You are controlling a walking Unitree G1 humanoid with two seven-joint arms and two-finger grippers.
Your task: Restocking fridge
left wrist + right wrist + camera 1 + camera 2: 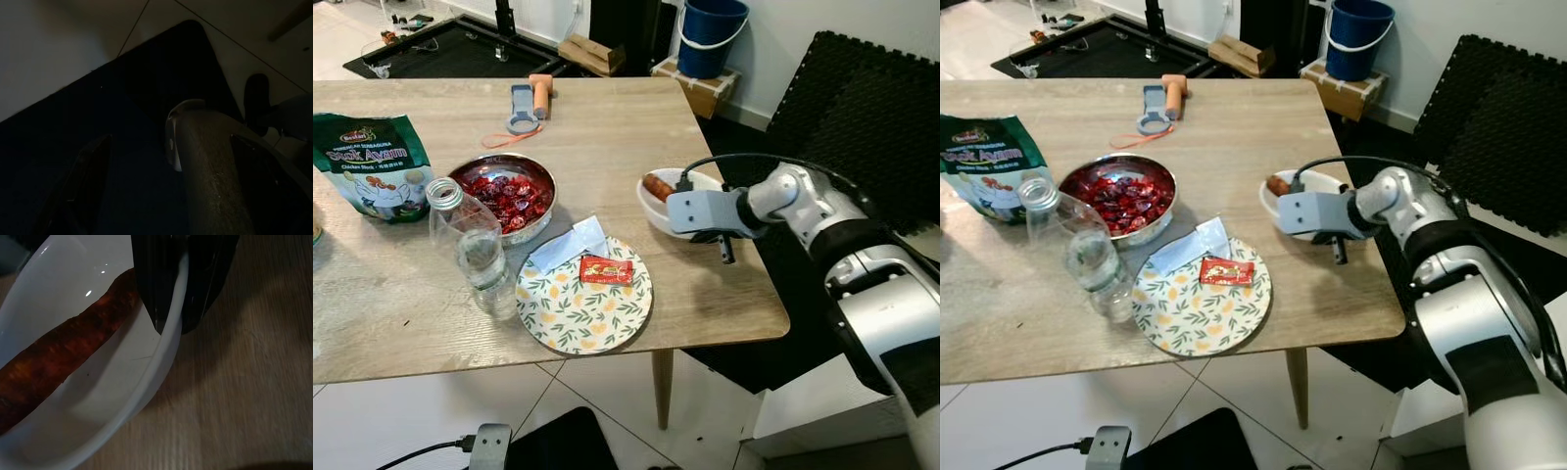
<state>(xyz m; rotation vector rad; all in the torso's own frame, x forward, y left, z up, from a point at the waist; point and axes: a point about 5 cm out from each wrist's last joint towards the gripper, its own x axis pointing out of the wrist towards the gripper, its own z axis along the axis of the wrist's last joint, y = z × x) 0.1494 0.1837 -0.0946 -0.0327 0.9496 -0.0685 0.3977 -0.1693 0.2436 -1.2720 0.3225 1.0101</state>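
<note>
there, right arm stretched across the table edge, right pincer pinched tight on the white bowl rim, carrot inside

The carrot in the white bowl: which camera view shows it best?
The right wrist view: the carrot lies close up along the white bowl, whose rim the right gripper pinches. Both eye views show just its end beside the gripper. The left wrist view is dark.
</note>
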